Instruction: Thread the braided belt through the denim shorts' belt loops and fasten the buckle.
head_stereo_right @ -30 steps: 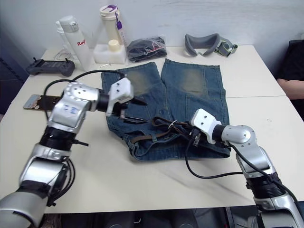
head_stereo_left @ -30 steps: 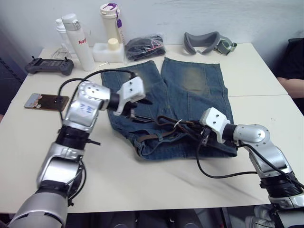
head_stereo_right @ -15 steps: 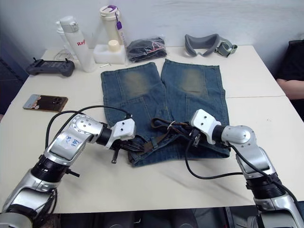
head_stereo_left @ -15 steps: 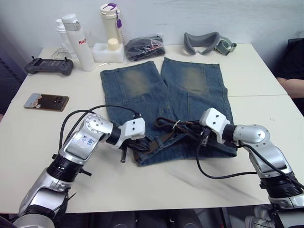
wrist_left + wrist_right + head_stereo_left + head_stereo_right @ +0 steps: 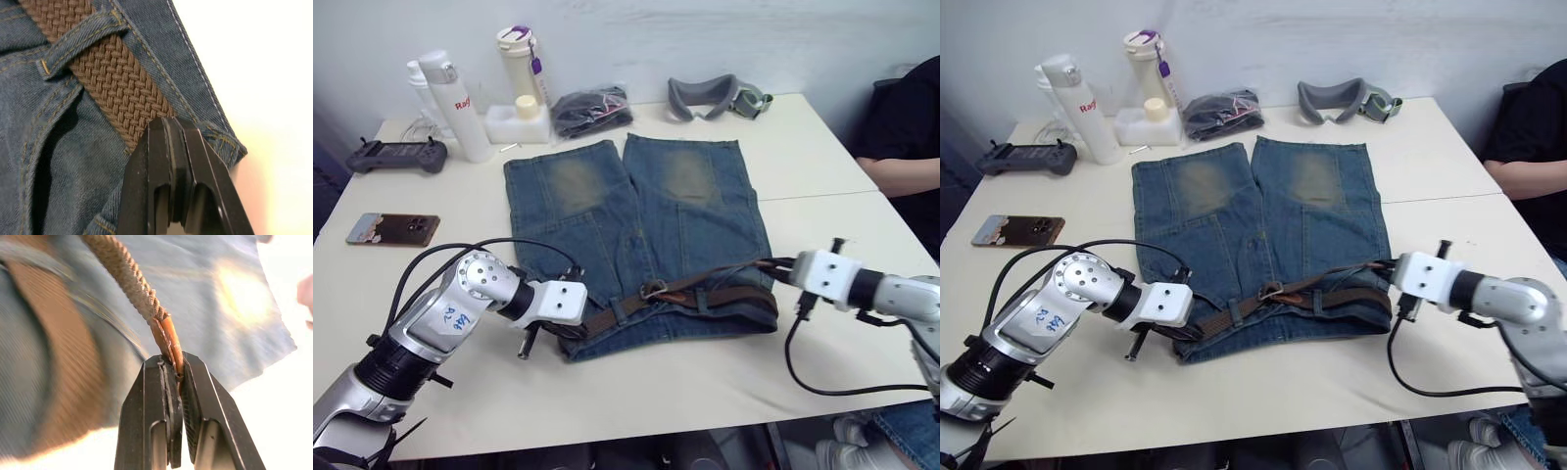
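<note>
Compared with 1 second ago, right gripper [image 5: 174, 369], pinching the belt [image 5: 705, 291] tip, is farther right to tighten it across the shorts [image 5: 636, 211], while left gripper [image 5: 171, 128], jaws pressed together, pins the waistband.

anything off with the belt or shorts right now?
Nothing is damaged or spilled. The braided belt lies along the waistband of the denim shorts, with the right gripper clamped on its leather tip past the shorts' edge and the left gripper pinning the waistband at its left corner. The waistband is slightly rumpled.
</note>
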You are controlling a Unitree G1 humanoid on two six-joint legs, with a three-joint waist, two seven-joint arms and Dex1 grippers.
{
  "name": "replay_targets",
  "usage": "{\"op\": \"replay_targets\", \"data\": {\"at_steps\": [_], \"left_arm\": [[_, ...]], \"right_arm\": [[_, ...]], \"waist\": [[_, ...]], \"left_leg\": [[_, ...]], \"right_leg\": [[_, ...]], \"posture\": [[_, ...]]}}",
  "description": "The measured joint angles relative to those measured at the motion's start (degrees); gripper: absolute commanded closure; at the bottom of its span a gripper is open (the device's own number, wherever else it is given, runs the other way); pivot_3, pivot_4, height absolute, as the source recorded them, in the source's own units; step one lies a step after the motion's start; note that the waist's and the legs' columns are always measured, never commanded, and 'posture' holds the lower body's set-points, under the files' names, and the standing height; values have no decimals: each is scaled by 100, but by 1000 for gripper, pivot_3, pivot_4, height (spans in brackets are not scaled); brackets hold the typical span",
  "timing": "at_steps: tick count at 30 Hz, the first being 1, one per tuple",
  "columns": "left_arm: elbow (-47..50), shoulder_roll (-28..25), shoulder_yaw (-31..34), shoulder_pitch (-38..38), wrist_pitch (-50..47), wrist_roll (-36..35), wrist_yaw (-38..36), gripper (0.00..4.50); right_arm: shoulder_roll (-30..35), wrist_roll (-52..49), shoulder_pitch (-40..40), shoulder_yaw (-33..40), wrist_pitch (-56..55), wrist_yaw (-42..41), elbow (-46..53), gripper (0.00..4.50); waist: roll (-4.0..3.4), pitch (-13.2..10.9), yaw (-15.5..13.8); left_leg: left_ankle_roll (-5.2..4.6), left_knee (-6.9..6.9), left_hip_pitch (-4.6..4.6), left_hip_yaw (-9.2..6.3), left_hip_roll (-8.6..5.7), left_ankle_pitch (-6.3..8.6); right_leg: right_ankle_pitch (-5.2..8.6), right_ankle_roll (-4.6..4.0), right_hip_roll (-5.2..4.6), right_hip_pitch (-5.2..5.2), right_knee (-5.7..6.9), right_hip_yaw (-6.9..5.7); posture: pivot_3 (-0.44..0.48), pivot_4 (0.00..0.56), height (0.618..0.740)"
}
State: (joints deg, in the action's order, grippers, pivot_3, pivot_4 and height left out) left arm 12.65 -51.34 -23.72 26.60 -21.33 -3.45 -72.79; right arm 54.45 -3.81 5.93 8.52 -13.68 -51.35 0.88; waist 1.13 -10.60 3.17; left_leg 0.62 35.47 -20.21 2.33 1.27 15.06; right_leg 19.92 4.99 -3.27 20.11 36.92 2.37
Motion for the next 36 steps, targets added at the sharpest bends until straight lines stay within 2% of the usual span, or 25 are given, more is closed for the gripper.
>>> {"op": "replay_targets", "data": {"at_steps": [3,6,9,12,13,14,16,19,20,21,22,23,26,32,36], "left_arm": [[-26,-2,5,-32,134,1,-39,4467],[-190,34,1,-19,214,-1,-117,4467],[-427,177,37,11,221,-13,-122,4467],[-667,326,145,11,220,-59,-109,4467],[-718,365,236,12,211,-102,-104,4170],[-797,413,306,-1,174,-168,-102,3809],[-994,519,524,-16,-50,-370,-63,3089],[-1131,509,789,-31,-322,-598,-83,1768],[-1140,501,816,-31,-373,-637,-88,1214],[-1150,496,888,-32,-486,-738,-115,971],[-1150,483,985,-31,-611,-843,-145,447],[-1133,386,1171,-30,-846,-1088,-242,54],[-1122,87,1694,-60,-1300,-1563,-395,21],[-1048,-320,2895,-366,-2094,-2439,-395,21],[-794,-138,3499,-677,-2205,-2592,158,21]], "right_arm": [[157,516,-499,11,-1327,214,-652,4500],[156,897,-500,-122,-2090,552,-1041,4500],[61,1206,-388,-259,-2362,857,-1191,4500],[-69,1249,-347,-368,-2365,984,-1236,4500],[-71,1224,-341,-373,-2354,981,-1233,3655],[-71,1194,-323,-373,-2321,960,-1232,3402],[-62,996,-257,-372,-2215,841,-1211,2447],[49,606,-162,-371,-1769,518,-1049,1018],[81,555,-134,-370,-1700,466,-1020,392],[129,465,-66,-370,-1580,360,-982,154],[182,372,7,-370,-1452,250,-948,0],[337,185,114,-370,-1250,17,-878,0],[690,-264,208,-261,-702,-483,-729,0],[830,-1432,408,139,1117,-961,-433,0],[598,-2045,953,343,2420,-781,-497,0]], "waist": [[-2,15,-11],[-23,27,6],[-32,32,-4],[-30,31,-10],[-32,33,-11],[-33,33,-11],[-41,37,-11],[15,5,5],[24,-1,15],[30,-5,22],[33,-7,25],[33,-7,23],[33,-10,-15],[33,-16,-21],[41,-24,3]], "left_leg": [[14,-2,12,-2,17,18],[9,-2,9,22,22,27],[11,11,24,19,34,29],[14,11,86,21,42,30],[15,10,88,23,43,31],[15,9,88,25,43,31],[15,9,86,25,45,31],[27,7,72,23,56,39],[28,8,65,25,57,49],[27,9,60,28,60,57],[28,13,47,29,63,61],[28,24,-2,29,66,64],[29,74,-122,23,74,65],[28,73,-127,18,74,67],[30,70,-112,17,74,68]], "right_leg": [[19,-13,18,-11,-2,1],[20,-10,28,-16,0,26],[20,-10,51,-37,0,40],[41,-49,63,-68,1,60],[42,-52,63,-69,2,64],[42,-52,63,-68,2,66],[36,-41,62,-62,9,67],[27,-24,69,-46,13,66],[24,-21,68,-39,13,66],[24,-20,67,-35,12,65],[25,-20,67,-21,12,63],[25,-20,67,27,18,56],[32,-20,67,147,64,42],[35,-22,59,146,57,32],[27,-26,52,138,60,33]], "posture": [[0,150,740],[0,150,740],[0,150,740],[0,150,740],[0,150,740],[0,150,740],[0,150,740],[0,150,740],[0,150,740],[0,150,740],[0,150,740],[0,150,740],[0,150,740],[0,150,740],[0,150,740]]}}
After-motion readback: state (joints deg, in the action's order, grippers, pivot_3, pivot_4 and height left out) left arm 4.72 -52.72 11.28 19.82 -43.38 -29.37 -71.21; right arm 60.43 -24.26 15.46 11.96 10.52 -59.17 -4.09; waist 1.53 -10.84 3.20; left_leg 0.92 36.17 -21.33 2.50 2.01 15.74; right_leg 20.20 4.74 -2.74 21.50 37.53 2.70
